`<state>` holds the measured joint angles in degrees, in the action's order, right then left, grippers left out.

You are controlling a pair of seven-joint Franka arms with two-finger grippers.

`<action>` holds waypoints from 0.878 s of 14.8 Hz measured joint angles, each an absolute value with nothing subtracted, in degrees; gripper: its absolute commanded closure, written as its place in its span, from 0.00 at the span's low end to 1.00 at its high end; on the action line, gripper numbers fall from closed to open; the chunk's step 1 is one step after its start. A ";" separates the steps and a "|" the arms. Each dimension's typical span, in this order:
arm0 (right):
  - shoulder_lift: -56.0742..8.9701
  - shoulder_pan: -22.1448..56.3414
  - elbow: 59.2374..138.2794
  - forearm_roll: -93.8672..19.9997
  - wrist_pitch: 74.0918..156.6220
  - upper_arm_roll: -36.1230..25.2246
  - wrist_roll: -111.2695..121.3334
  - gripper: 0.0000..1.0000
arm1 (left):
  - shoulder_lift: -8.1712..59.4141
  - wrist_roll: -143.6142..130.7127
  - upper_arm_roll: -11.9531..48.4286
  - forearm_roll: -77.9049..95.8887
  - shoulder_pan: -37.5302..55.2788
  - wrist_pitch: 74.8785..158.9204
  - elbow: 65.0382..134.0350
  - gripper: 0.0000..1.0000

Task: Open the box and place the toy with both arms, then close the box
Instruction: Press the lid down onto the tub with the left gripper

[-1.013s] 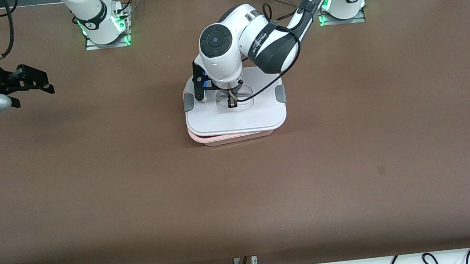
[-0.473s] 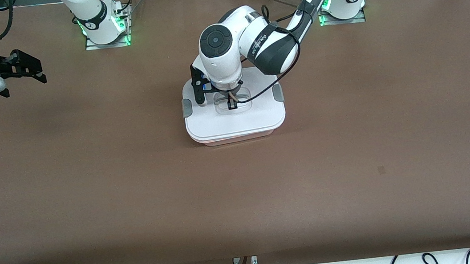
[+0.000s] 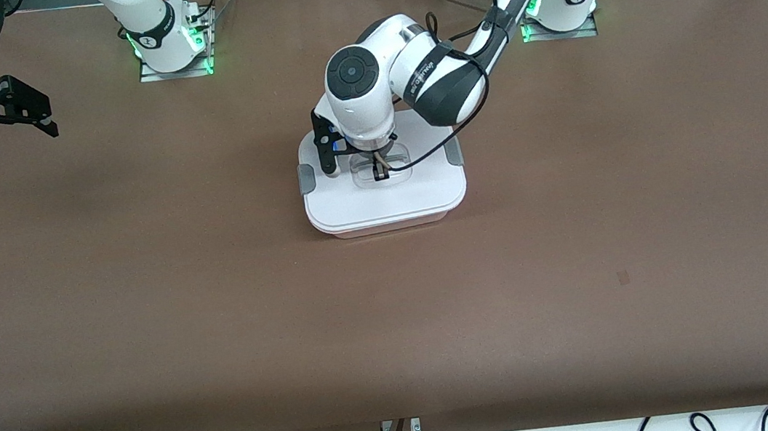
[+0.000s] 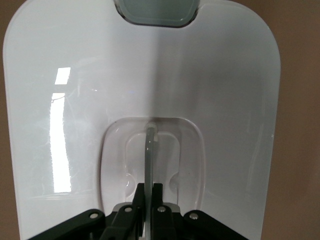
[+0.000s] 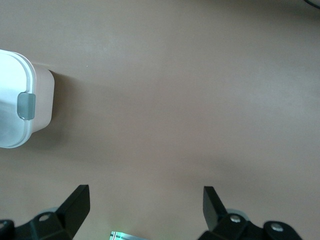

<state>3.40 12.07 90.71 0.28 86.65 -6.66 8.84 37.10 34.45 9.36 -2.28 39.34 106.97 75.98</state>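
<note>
Black fingers of the left gripper (image 3: 378, 170) are pinched narrowly on the clear handle (image 4: 150, 150) set in the recess at the middle of the white lid (image 3: 386, 200); in the left wrist view the thin upright handle runs straight into the closed fingertips (image 4: 159, 197). The lid lies flat on the pale pink box (image 3: 385, 227), a little above the centre of the front view, with only a thin strip of the tub wall showing under its lower edge. A grey clip (image 3: 305, 179) sits at each short side of the lid. The toy is not visible in any view.

The right gripper (image 3: 22, 106) hangs in the upper left of the front view, over bare brown table (image 3: 398, 331), its fingers (image 5: 75, 207) spread wide and holding nothing. Its wrist view shows the box's corner (image 5: 22, 107) and one grey clip, well apart from those fingers.
</note>
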 measured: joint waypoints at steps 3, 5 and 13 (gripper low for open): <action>2.21 12.07 90.51 0.28 86.70 -6.71 8.40 0.00 | 37.20 34.21 9.34 -2.28 39.34 106.99 75.96 1.00; 1.82 12.07 90.17 0.30 86.73 -6.72 8.40 0.00 | 37.37 33.76 9.33 -2.28 39.34 107.07 75.91 1.00; 0.93 12.09 89.83 0.29 87.35 -6.63 8.41 0.00 | 37.63 32.26 9.08 -2.28 39.38 106.99 75.90 0.00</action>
